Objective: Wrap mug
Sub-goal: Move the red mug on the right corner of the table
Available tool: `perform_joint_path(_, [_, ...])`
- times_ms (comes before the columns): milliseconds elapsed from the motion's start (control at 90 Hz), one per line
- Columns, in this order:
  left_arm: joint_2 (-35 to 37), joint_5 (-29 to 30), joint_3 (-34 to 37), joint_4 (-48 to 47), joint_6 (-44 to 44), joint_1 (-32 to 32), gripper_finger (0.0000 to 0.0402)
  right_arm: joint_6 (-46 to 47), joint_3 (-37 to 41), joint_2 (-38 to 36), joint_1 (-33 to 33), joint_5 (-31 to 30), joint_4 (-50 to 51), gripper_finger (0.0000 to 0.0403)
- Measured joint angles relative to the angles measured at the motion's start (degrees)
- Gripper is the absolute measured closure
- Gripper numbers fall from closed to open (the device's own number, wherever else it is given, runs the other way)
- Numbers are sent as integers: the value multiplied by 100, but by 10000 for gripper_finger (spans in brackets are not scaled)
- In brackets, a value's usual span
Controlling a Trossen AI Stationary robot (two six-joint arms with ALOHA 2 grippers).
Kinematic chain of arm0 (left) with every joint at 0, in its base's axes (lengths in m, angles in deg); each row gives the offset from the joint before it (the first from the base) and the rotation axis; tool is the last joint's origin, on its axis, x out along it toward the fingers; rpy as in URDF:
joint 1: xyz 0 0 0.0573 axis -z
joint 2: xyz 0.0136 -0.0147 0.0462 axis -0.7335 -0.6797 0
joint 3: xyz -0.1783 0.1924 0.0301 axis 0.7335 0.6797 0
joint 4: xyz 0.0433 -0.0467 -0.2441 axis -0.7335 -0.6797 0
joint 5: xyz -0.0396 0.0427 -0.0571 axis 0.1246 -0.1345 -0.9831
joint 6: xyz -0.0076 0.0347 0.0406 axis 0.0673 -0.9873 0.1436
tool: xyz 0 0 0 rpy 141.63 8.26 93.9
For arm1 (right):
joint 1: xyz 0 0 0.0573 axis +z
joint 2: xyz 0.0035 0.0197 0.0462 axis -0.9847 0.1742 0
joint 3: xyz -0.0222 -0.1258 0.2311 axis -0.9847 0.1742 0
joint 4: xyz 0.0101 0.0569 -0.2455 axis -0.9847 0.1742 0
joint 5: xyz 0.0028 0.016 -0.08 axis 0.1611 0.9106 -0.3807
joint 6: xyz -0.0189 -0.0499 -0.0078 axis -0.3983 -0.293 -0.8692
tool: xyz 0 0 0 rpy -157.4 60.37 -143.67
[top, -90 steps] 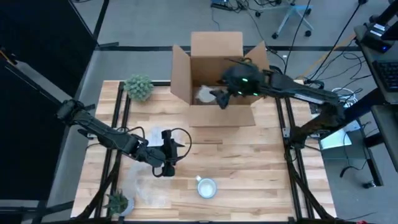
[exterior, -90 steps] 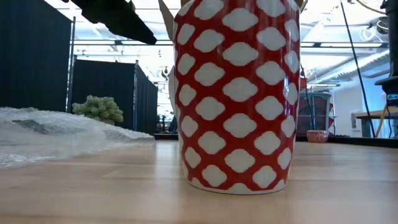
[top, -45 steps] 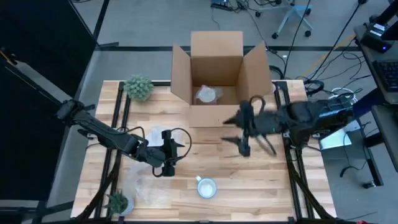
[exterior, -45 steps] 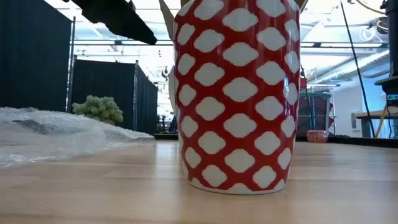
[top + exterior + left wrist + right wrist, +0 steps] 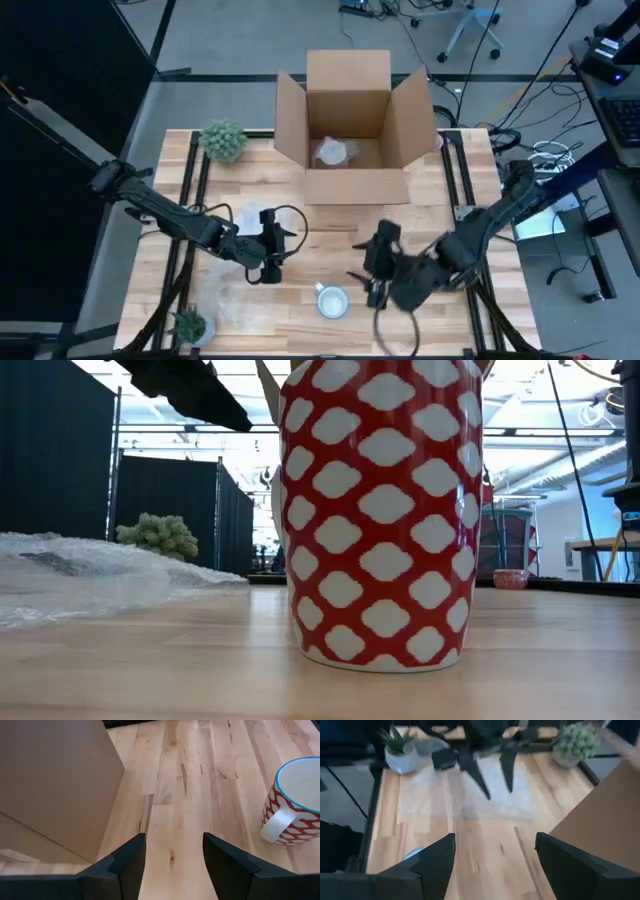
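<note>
- High view is showing the mug (image 5: 332,300) standing upright near the table's front edge, with the bubble wrap (image 5: 240,295) lying flat just to its left.
- Judging by its glazed ceramic look, the mug is likely handling as stiff, slick and breakable; the handle (image 5: 270,827) or rim is offering the surest hold.
- The wrap is looking light and limp, so it is probably needing a pinch at an edge.
- The right gripper (image 5: 368,285) is hovering just right of the mug, fingers spread.
- The left gripper (image 5: 268,262) is hanging above the wrap, fingers spread, holding nothing.
- The cardboard box (image 5: 352,125), a potted plant (image 5: 222,140) and a small succulent (image 5: 188,324) are standing well apart, blocking nothing.
</note>
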Motion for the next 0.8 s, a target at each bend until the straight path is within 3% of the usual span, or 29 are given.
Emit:
perform_joint_path(178, [0,0,0,0,0,0,222,546,1,630,41,41,-51,145])
perform_joint_path(289, [0,0,0,2,0,0,222,396,4,912,57,312,-285,145])
perform_joint_path(511, [0,0,0,-6,-1,0,222,-435,4,1371,57,1341,-830,145])
perform_joint_path(800, [1,-1,0,-27,0,0,222,-553,4,1806,44,2430,-1381,145])
